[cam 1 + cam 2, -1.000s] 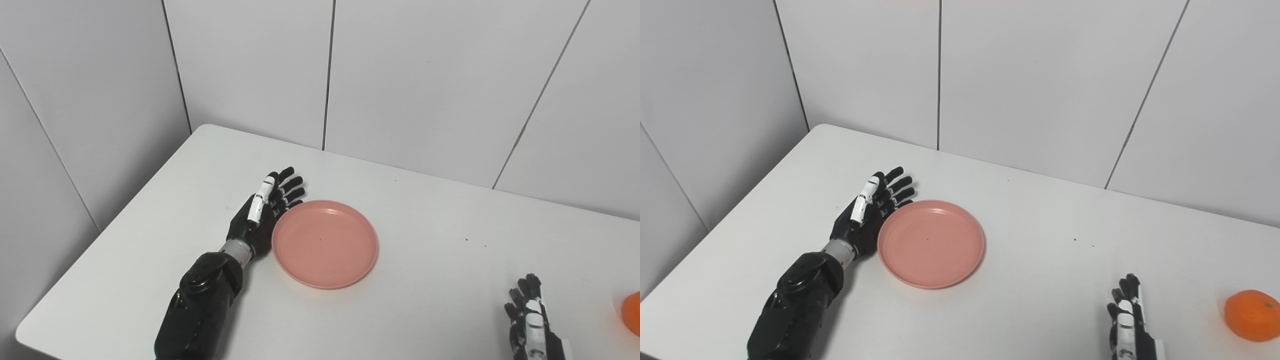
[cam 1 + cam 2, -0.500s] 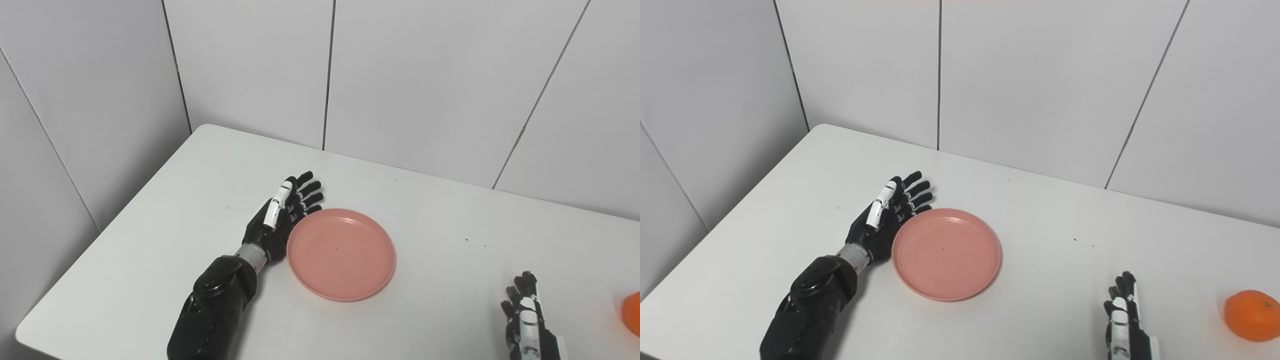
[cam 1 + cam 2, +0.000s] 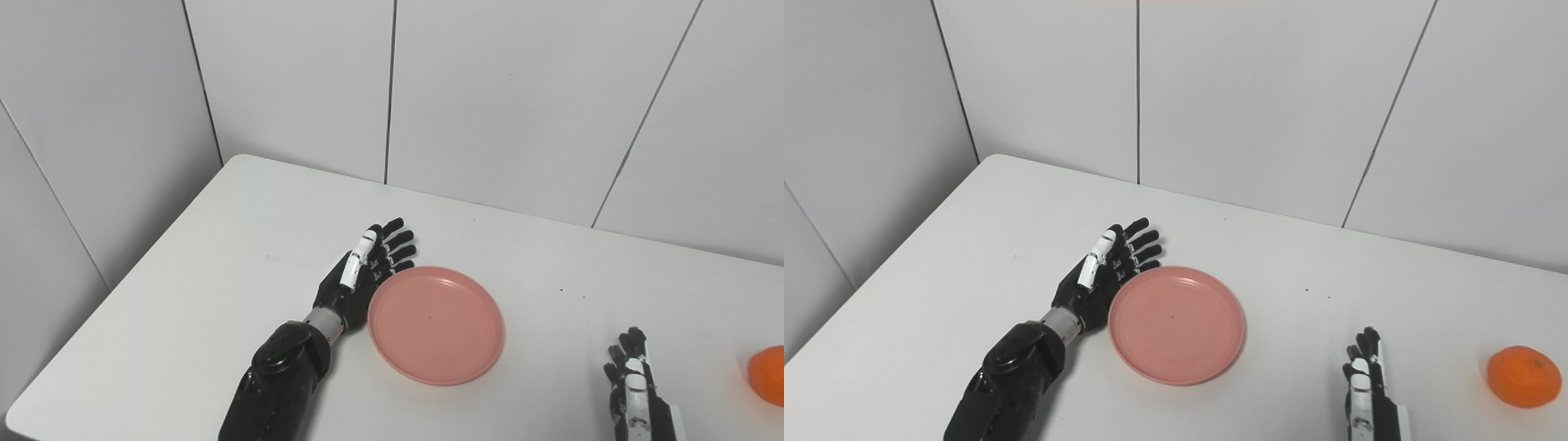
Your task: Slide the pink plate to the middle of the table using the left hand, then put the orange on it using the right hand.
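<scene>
A white table (image 3: 184, 294) stands in a corner of grey panelled walls (image 3: 508, 92).

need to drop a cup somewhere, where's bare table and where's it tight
Bare: the far strip of the table behind the pink plate, and the stretch between plate and right hand. Tight: the left hand against the plate's left rim; orange at far right.

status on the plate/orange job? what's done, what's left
Done: nothing fully. In hand: the open left hand stands edge-on against the left rim of the round pink plastic plate, pushing it toward the middle of the white table; the plate sits roughly mid-table. Left: the orange lies untouched near the right edge, and the open right hand waits beside it, apart, holding nothing.
</scene>
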